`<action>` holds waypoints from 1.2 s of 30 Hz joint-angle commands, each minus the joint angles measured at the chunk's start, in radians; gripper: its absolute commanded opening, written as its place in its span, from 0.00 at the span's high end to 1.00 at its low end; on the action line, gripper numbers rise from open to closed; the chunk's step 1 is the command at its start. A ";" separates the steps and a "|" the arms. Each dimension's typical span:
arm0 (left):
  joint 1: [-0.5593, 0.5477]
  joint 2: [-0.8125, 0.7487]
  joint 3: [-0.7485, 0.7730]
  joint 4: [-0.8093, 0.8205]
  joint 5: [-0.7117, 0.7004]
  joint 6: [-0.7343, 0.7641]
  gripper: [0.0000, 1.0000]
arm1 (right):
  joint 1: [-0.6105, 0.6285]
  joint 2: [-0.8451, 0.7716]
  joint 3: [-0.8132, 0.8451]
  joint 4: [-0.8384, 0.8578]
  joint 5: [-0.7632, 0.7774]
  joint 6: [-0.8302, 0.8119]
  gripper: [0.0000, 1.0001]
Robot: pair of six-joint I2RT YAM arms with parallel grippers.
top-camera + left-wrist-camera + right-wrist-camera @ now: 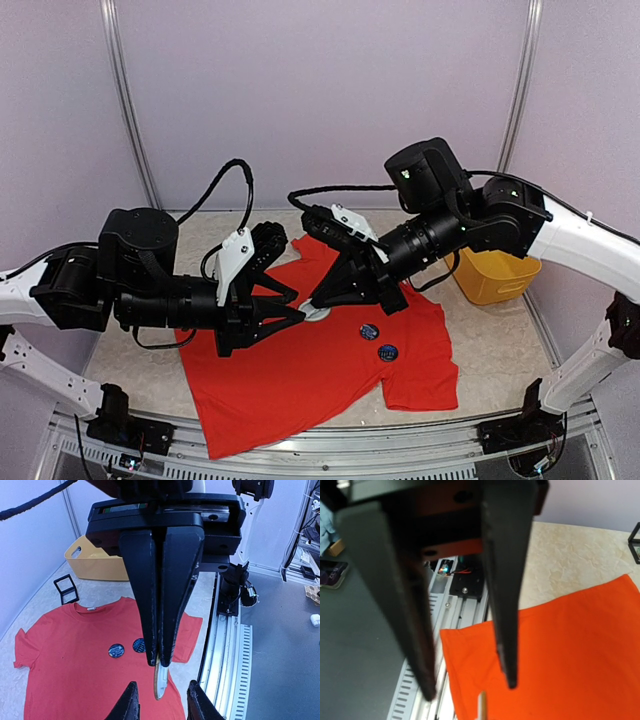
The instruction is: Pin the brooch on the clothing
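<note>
1. The desk is used as a flat place for the work.
2. The shirt is spread flat on the desk, front up and close to both arms. It is likely laid this way so a pin can be pushed in easily.
3. The basket is set at the far right, off the shirt, where it is out of the way.
4. The right gripper is pressed together on the brooch and held up over the shirt.
5. The left gripper is spread, with one finger on each side of the brooch. No touch can be seen. It is likely being made ready to take the brooch or work its pin.
6. The brooch is held edge-on in the air, not yet pinned.
7. A blue badge and a second badge are seen side by side on the chest.
</note>
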 commanded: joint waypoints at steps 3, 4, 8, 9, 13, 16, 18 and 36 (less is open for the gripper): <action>-0.003 -0.021 -0.019 0.024 -0.062 -0.009 0.76 | 0.028 -0.021 0.013 0.025 -0.022 -0.005 1.00; 0.000 -0.023 -0.021 0.025 -0.065 -0.009 0.77 | 0.030 -0.021 0.014 0.027 -0.020 -0.005 1.00; 0.003 -0.023 -0.027 0.030 -0.044 -0.009 0.77 | 0.033 -0.022 0.015 0.035 -0.016 -0.006 1.00; 0.003 -0.020 -0.026 0.031 -0.043 -0.009 0.77 | 0.035 -0.020 0.016 0.036 -0.009 -0.005 1.00; 0.005 -0.004 -0.024 0.031 -0.027 -0.006 0.77 | 0.036 -0.013 0.024 0.037 0.009 -0.008 1.00; 0.005 0.004 -0.021 0.037 -0.018 -0.003 0.85 | 0.038 -0.014 0.025 0.043 0.004 -0.013 1.00; 0.005 0.004 -0.019 0.047 -0.017 -0.003 0.98 | 0.040 -0.011 0.029 0.039 0.004 -0.015 1.00; 0.005 -0.016 -0.048 0.096 -0.015 0.002 1.00 | 0.039 -0.020 0.021 0.052 -0.004 -0.018 1.00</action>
